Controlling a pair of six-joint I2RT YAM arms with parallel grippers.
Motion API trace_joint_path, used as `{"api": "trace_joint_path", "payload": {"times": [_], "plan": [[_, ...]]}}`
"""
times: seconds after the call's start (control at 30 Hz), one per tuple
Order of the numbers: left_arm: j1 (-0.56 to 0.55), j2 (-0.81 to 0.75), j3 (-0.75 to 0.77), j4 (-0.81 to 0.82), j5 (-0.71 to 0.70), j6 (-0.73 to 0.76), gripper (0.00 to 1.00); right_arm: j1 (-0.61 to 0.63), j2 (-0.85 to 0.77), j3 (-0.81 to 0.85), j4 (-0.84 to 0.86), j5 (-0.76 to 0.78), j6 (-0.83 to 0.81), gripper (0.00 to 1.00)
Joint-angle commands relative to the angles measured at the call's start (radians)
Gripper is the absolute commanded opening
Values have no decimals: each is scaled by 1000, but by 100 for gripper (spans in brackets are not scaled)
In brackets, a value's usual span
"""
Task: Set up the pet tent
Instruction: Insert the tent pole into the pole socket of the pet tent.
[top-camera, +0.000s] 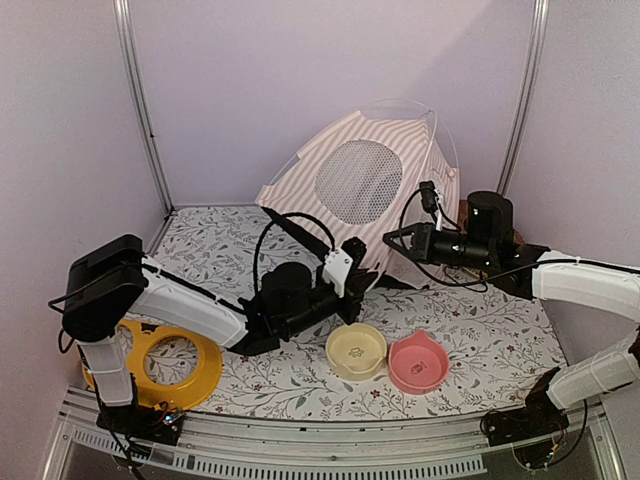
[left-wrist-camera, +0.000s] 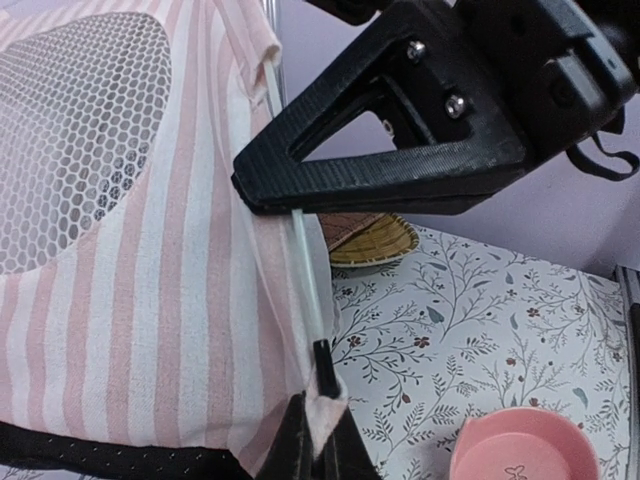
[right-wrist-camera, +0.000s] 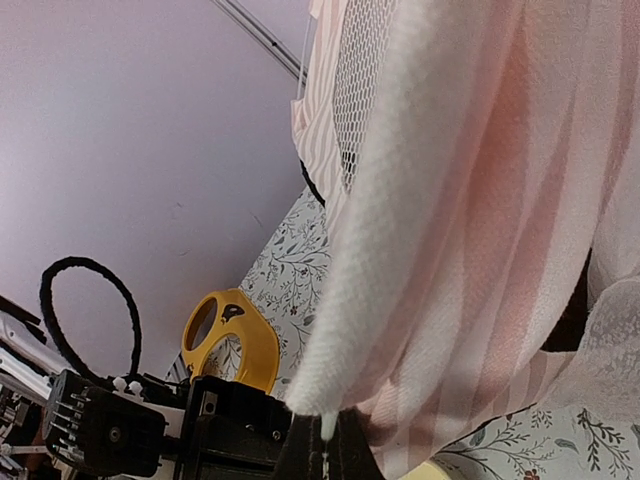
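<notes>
black left hand (left-wrist-camera: 320, 440) on striped, mesh-panelled pet tent (left-wrist-camera: 150, 300)

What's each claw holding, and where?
Both hold the pet tent: left claw pinches its corner at the pole end, right claw its pole edge higher up.

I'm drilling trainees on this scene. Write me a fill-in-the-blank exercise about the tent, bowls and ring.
The pink-and-white striped fabric pet tent has a round window of white ___.
In the top view, the pink round bowl sits directly ___ of the cream round bowl.
The yellow flat ring lies by the ___ arm's base.
Missing: mesh; right; left.
</notes>
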Motion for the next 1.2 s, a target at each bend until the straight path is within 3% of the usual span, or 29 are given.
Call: {"api": "trace_joint_path", "payload": {"times": [0.0,0.47,0.87,1.17], "plan": [[-37,10,-16,-66,-11,53,0,-37,14,42,97,106,-28,0],[-37,44,31,-123,-1,71,0,13,29,44,201,-15,29,0],[-33,6,-22,-84,-29,81,0,-62,-4,68,-4,111,-34,0],[-32,12,1,-98,2,90,0,-61,18,71,44,63,-25,0]]}}
